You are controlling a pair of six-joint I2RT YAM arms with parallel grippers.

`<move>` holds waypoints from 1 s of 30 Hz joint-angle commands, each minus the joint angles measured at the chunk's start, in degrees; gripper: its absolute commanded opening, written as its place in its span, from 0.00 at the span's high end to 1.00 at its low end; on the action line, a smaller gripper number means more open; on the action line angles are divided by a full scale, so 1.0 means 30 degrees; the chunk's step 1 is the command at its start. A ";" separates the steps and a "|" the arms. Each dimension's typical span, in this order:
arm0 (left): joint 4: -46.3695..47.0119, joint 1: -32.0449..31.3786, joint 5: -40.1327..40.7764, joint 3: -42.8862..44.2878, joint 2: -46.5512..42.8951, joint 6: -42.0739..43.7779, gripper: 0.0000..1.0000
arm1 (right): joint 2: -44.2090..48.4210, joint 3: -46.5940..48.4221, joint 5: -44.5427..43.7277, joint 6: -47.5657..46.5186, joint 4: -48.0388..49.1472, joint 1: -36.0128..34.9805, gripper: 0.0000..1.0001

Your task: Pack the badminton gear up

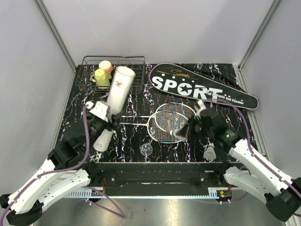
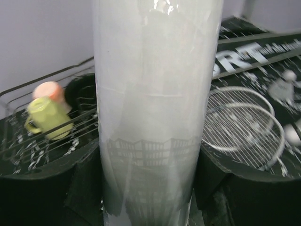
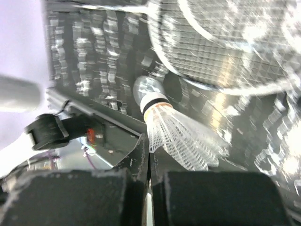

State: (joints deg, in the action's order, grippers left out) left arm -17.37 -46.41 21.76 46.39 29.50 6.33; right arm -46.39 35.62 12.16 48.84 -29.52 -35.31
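Observation:
The long white tube [image 1: 114, 101] is tilted, its upper end over the basket, and my left gripper [image 1: 106, 123] is shut on it low down. It fills the left wrist view as the tube [image 2: 155, 94] between the black fingers [image 2: 47, 188] of the left gripper [image 2: 150, 188]. My right gripper [image 3: 149, 153] is shut, pinching the net skirt of a white shuttlecock [image 3: 176, 136] above the mat. From above, the right gripper [image 1: 186, 130] hovers at the rackets' heads [image 1: 171, 121]. Another shuttlecock [image 1: 210, 151] lies near the front edge. The black "SPORT" bag [image 1: 202, 88] lies at the back right.
A black wire basket [image 1: 136, 63] with yellow [image 1: 100, 78] and pink [image 1: 106, 66] cups stands at the back left. A clear round cap [image 1: 146, 150] lies near the front rail [image 1: 155, 168]. Grey walls close in both sides.

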 commanded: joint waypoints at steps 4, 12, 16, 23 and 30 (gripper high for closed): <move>-0.1389 0.0002 -0.8978 0.0739 0.0921 0.2957 0.80 | -0.4133 1.3036 0.3944 -1.0621 -0.6345 -0.0095 1.00; -0.2295 0.0002 -1.1733 0.0209 0.0656 0.4130 0.79 | -0.6303 2.0176 0.4266 -1.4021 -1.1399 -0.0095 1.00; -0.3145 0.0002 -1.2174 0.0502 0.1299 0.4394 0.81 | -0.6538 2.1288 0.5171 -1.3732 -1.1196 -0.0125 1.00; -0.4085 0.0002 -1.2759 0.1001 0.2179 0.4688 0.82 | -0.6567 2.1820 0.6899 -1.3614 -1.1079 -0.0125 1.00; -0.3880 0.0002 -1.3492 0.1235 0.2414 0.4454 0.82 | -0.7007 2.0681 0.9743 -1.2943 -0.9970 -0.1002 1.00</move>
State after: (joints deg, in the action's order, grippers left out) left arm -33.30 -46.41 -14.90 46.57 37.21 19.31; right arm -66.61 98.67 34.41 9.21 -62.81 -36.64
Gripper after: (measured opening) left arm 0.676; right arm 0.009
